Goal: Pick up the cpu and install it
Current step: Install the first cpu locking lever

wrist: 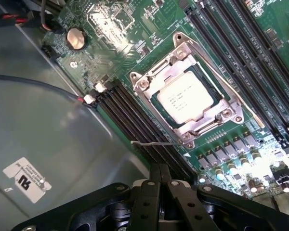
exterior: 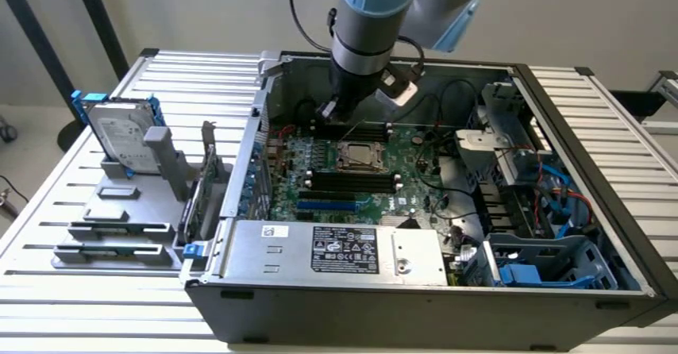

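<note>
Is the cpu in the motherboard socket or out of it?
In. The cpu lies flat inside the socket's metal frame on the motherboard, and the shut gripper is apart from it.

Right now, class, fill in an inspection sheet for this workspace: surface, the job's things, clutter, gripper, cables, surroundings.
Surface: slatted metal table carrying an open computer case.
Job's things: cpu lying on the motherboard, inside the metal socket frame.
Clutter: hard drive standing in grey holder blocks, at the exterior view's left.
Gripper: gripper shut, empty, near the memory slots.
Cables: blue cables inside the case; black cable by the arm.
Surroundings: pale wall.
</note>
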Robot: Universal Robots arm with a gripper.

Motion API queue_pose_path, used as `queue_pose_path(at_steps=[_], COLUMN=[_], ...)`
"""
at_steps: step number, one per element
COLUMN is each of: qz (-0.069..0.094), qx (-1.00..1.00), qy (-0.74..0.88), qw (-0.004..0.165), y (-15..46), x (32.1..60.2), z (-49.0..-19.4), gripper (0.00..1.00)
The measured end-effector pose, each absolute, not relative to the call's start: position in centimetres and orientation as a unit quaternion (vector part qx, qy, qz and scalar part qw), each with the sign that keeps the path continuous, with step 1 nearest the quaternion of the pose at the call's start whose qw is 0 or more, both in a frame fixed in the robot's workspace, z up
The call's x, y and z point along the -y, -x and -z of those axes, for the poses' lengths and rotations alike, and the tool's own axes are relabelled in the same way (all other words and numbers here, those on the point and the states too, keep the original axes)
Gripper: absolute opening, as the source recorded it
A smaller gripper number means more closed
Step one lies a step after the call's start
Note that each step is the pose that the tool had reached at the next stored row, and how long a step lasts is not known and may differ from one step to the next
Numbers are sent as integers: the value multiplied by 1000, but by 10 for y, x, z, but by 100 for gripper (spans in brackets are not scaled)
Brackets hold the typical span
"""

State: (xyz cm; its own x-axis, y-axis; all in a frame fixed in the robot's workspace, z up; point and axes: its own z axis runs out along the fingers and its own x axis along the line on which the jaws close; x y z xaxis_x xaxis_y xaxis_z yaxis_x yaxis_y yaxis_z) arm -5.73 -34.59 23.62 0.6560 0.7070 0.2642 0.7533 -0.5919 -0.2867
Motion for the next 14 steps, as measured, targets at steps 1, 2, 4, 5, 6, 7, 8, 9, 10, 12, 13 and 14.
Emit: queue_pose_path(at_steps=[1, 2, 4, 5, 6, 7, 8, 9, 10, 12, 13, 14], qz=[61, 61, 62, 63, 65, 66, 68, 69, 69, 71, 71, 71], qx=[410, 409, 410, 410, 410, 410, 411, 411, 411, 411, 411, 412], qy=[891, 891, 892, 892, 892, 891, 891, 891, 891, 891, 891, 891], qw=[187, 185, 182, 182, 181, 180, 180, 179, 179, 178, 178, 178], y=[58, 58, 59, 60, 60, 61, 62, 62, 63, 63, 63, 64], x=[346, 346, 346, 346, 346, 346, 346, 346, 346, 346, 346, 346], z=[-235, -234, -232, -230, -228, -227, -225, -223, -221, -218, -217, -216], gripper=[11, 11, 11, 11, 11, 11, 11, 11, 11, 11, 11, 11])
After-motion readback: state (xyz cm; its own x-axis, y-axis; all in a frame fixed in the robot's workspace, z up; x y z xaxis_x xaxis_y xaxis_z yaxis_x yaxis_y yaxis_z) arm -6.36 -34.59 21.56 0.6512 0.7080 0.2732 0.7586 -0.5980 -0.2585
